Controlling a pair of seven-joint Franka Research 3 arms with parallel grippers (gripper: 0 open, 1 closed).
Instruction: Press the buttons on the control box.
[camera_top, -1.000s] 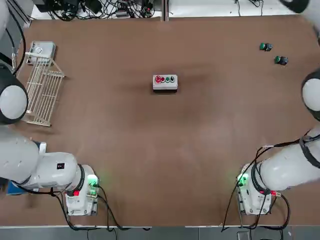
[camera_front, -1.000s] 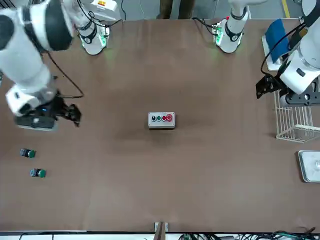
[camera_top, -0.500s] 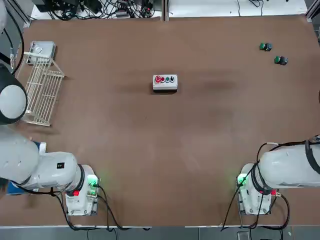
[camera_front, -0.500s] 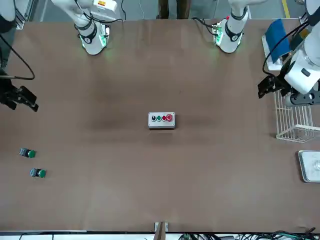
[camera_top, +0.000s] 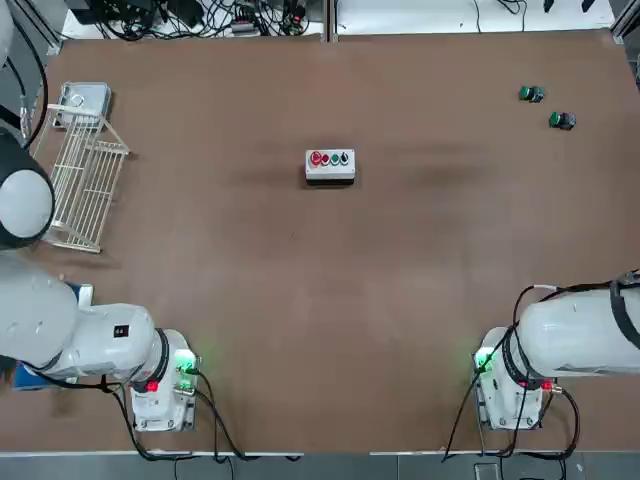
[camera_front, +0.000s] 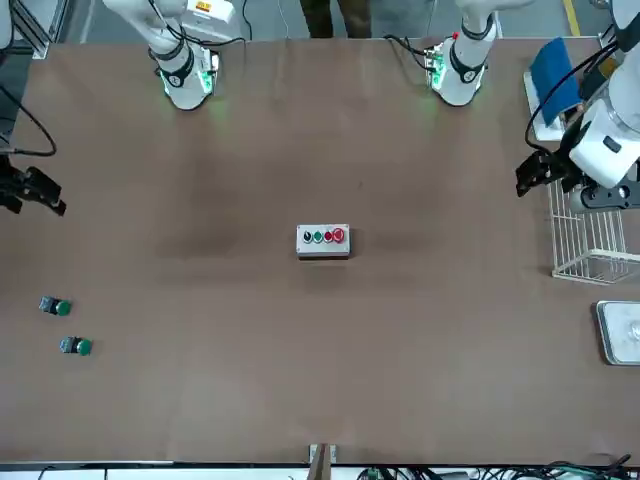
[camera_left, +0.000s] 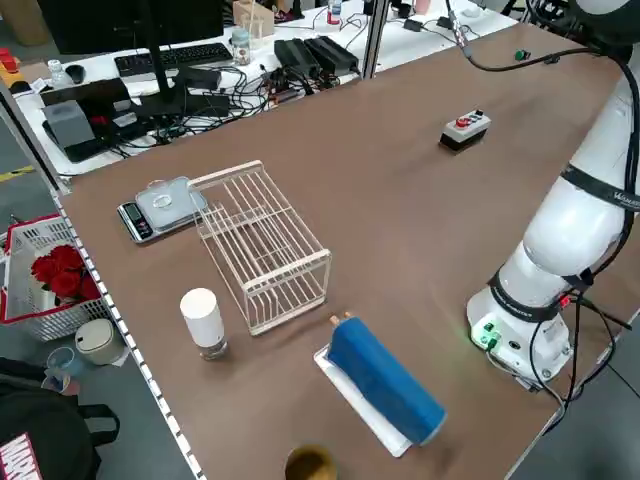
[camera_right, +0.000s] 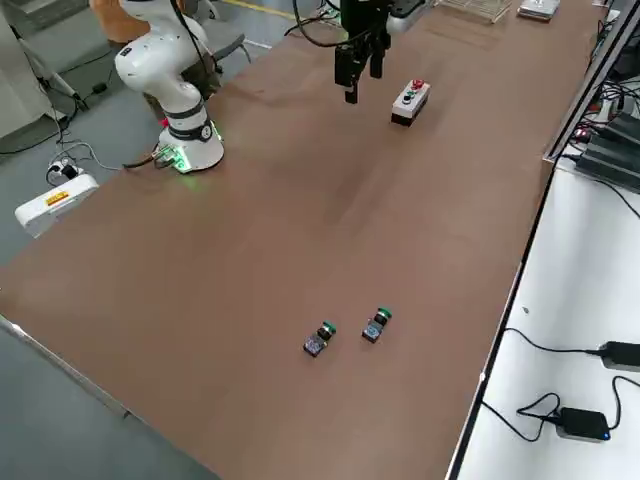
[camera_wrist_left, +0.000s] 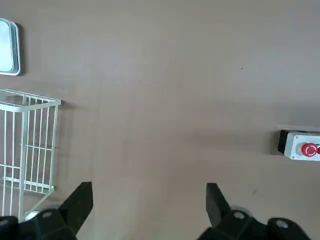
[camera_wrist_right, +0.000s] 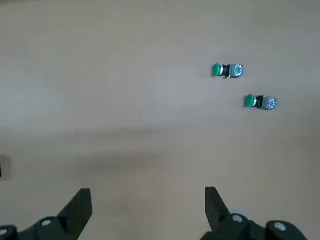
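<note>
The control box (camera_top: 330, 166) is a small white box with a dark base, lying near the table's middle, also in the front view (camera_front: 323, 240). Its buttons (camera_top: 331, 158) run in a row on top: two red, a green and a dark one. My left gripper (camera_front: 536, 176) hangs open above the table's left side by the wire rack; in its wrist view (camera_wrist_left: 148, 206) the control box (camera_wrist_left: 300, 145) lies far off to one side. My right gripper (camera_front: 33, 198) hangs open high over the right side, well away from the box, its fingers (camera_wrist_right: 82, 202) spread wide over bare table.
A white wire rack (camera_top: 85, 180) and a grey metal box (camera_top: 82, 100) sit at the far left. Two loose green-topped knobs (camera_top: 531, 94) (camera_top: 562, 120) lie at the far right. A blue roll (camera_left: 385, 382) and a white cylinder (camera_left: 203, 320) stand near the left edge.
The right arm has swung outward toward the table's right edge, its gripper moving away from the middle. The left gripper has barely shifted. The control box has not moved.
</note>
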